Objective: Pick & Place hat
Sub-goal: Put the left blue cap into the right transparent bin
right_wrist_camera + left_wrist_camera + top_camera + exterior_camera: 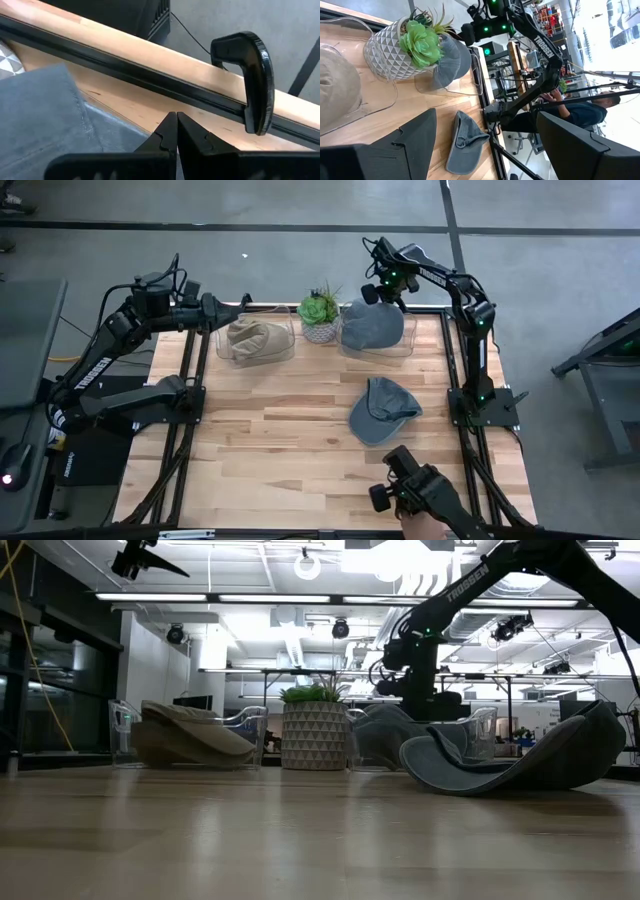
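Fingers pressed together with nothing between them on the right gripper [176,131], hovering over the grey hat [371,325] in the right clear bin [408,338]. Spread wide and empty on the left gripper [485,140], up by the left clear bin [290,340] with one tan hat [254,340]. Three hats counted: second grey cap [383,409] flat on the table [280,450]. One potted succulent [319,312] between two bins.

Tan hat [254,338], two grey-blue hats [384,410], green plant [319,307] in white diamond-patterned pot [314,736], pale wood table [290,450].
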